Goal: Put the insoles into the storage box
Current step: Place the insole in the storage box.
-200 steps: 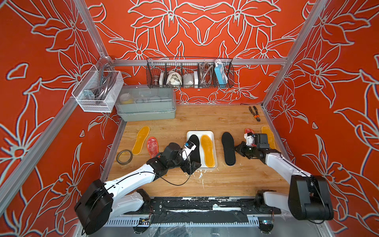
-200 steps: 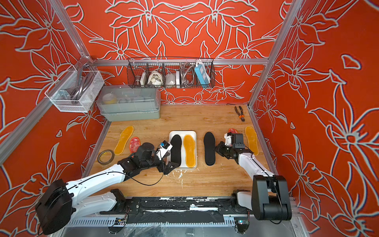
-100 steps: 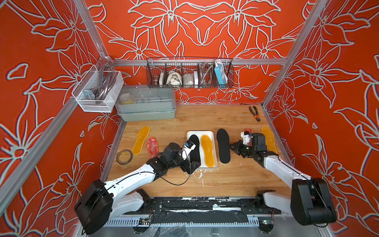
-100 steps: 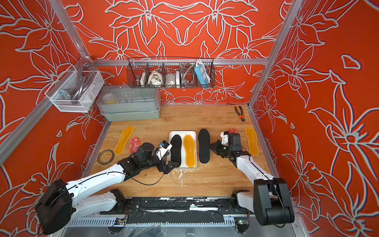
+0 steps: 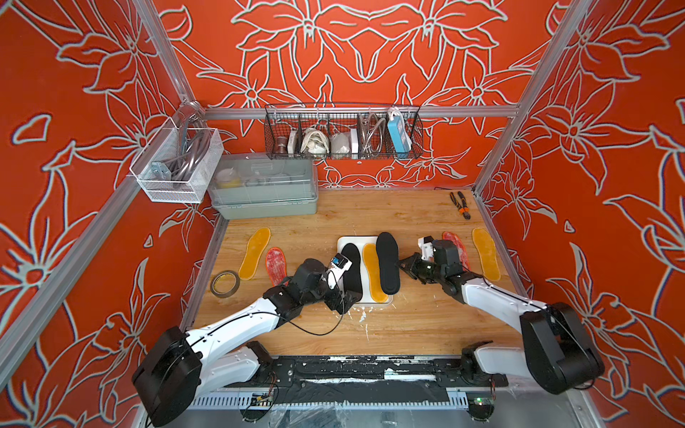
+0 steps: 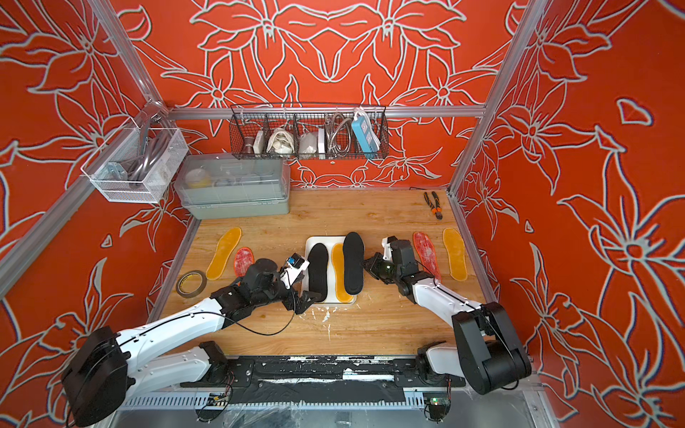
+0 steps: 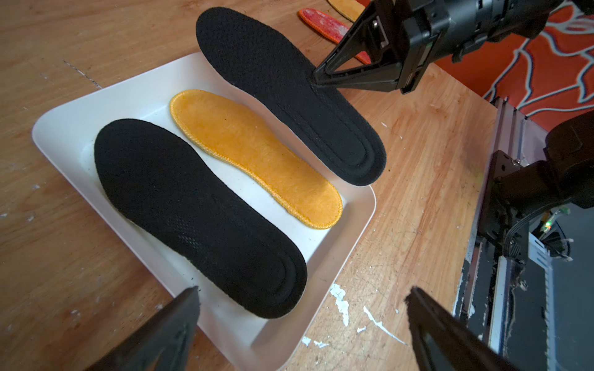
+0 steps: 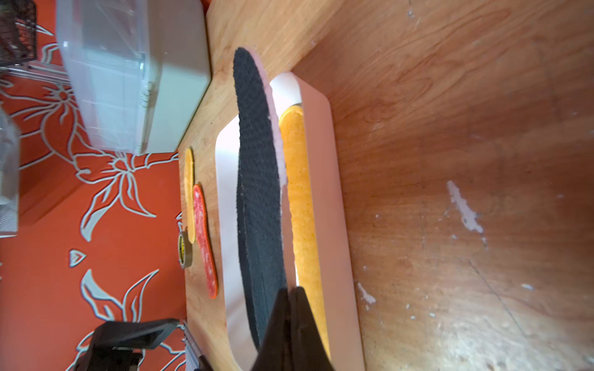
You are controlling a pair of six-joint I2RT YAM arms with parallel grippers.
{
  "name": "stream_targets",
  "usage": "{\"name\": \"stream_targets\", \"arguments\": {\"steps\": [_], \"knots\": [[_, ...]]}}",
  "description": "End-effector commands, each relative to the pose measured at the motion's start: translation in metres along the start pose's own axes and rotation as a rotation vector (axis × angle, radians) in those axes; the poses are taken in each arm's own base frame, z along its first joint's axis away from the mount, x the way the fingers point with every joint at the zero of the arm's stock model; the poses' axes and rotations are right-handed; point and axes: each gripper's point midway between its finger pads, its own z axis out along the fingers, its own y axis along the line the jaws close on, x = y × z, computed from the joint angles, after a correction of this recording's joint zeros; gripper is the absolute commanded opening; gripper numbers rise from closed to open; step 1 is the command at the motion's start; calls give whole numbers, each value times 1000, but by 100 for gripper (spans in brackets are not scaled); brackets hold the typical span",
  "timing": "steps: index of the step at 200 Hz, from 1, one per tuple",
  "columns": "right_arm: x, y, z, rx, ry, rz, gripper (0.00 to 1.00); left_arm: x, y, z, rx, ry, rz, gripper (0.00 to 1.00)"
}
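In both top views a black textured foam insole (image 5: 387,263) is seen pinched at its right edge by the right gripper (image 5: 402,264), jaws pressed onto it. It hangs over the right rim of the shallow white plastic storage box (image 5: 350,240), toe poking past the far rim. Inside the box a second black foam insole (image 5: 352,270) lies at left and an amber-yellow fleecy insole (image 5: 372,274) at right, flat, side by side. The left gripper (image 6: 309,298) is parked at the box's near left corner, jaws spread wide, nothing held. Loose on the wooden table (image 5: 407,326) are an amber insole (image 5: 254,257) and a mottled red insole (image 5: 276,265) at left, and a second mottled red insole (image 5: 457,246) and a second amber insole (image 5: 485,254) at right. Left wrist view: a mesh-knit top is noted on both black pads, a stitched edge on the amber one, and rounded corners and a low smooth wall on the box. Whether the held pad touches the rim cannot be told. Right wrist view: the held pad is seen edge-on, thin, with a pale pinkish underside; some flex is likely. Judged best: the pad should be carried left and slightly nearer until toe and heel clear the rims, levelled, laid on the amber one, then released. A tilted drop risks it being propped on the rim.
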Motion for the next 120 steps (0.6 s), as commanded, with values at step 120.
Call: {"name": "stream_targets", "arguments": {"steps": [120], "knots": [[12,6,43,24,22,-69,0,1,1,0,-10,1,14,100]]}}
